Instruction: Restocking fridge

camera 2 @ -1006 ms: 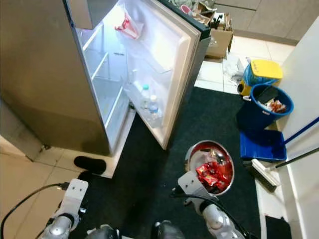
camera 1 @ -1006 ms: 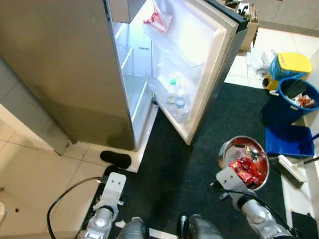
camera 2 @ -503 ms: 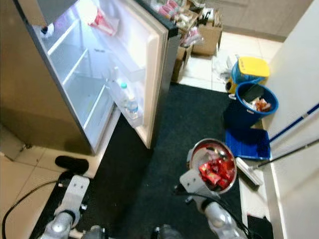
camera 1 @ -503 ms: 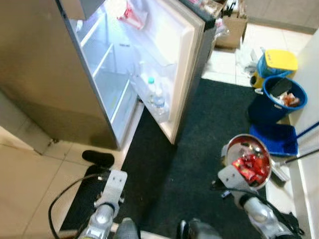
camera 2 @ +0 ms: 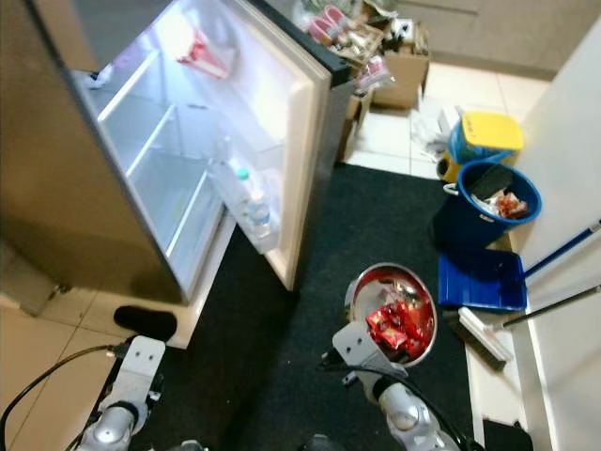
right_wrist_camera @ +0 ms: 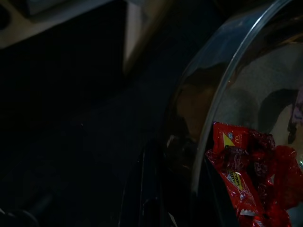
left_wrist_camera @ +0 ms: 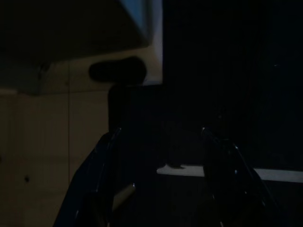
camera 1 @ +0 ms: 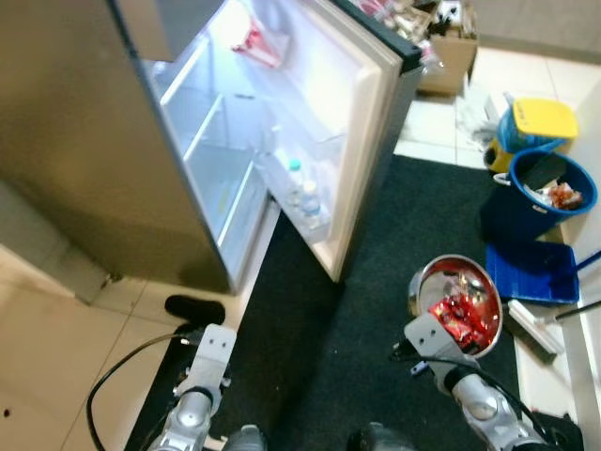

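on the right fingers (right_wrist_camera: 189, 189): bowl (camera 1: 457, 299) of red packets (camera 1: 458, 318).

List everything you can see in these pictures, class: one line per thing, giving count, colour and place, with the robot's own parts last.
Fridge: one, grey, door open, ahead on the left.
Water bottles: at least two, clear, lower door shelf.
Red packet: one, upper door shelf.
Metal bowl: one, silver, on its rim the right gripper's fingers.
Snack packets: several, red, in the bowl.
Rug: one, black, floor by the fridge.
Bucket: one, blue, far right.
Dustpan: one, blue, beside the bucket.
Cardboard boxes: at least two, brown, behind the fridge door.
Left gripper: one, black fingers open, low over the floor.
Right gripper: one, black fingers, holding the bowl.
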Motion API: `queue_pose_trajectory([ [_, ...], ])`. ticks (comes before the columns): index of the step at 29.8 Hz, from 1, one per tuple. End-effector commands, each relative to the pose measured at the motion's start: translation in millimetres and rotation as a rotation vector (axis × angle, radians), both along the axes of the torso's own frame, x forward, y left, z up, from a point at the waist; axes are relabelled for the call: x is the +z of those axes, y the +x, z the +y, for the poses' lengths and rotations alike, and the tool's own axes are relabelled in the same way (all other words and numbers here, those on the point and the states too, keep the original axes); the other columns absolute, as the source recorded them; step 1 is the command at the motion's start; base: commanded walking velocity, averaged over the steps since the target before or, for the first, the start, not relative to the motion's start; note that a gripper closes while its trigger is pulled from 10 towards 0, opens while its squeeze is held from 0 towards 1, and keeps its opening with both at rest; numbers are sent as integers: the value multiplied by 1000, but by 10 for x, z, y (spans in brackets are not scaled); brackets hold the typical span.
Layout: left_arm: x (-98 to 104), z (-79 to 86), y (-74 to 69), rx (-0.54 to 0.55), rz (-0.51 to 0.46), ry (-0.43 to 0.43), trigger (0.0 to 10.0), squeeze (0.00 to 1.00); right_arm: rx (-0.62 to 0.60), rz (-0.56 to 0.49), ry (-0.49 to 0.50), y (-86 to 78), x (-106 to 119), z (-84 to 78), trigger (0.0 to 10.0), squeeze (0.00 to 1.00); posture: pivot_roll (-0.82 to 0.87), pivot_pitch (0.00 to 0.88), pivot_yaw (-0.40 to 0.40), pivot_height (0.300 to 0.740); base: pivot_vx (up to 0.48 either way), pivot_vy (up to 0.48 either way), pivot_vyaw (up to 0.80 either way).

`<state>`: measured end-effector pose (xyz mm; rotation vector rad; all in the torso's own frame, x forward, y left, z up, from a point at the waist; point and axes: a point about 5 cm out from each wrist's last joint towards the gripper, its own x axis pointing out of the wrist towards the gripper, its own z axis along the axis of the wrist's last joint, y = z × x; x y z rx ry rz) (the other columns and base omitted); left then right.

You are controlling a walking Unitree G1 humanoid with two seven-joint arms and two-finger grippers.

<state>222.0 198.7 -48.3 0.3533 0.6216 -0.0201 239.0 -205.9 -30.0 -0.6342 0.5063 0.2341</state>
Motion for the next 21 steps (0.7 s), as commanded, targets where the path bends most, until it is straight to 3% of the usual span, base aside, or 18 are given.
queue_pose_trajectory([
  [1,-65,51,-103,6,40,18,10000,0,-11,-16,0,16,23,-20,10000,0,-35,169,-38,740,461,0,0],
  [21,-59,51,-94,1,33,19,10000,0,-14,-17,0,18,25,-25,10000,0,-36,166,-37,740,415,0,0],
])
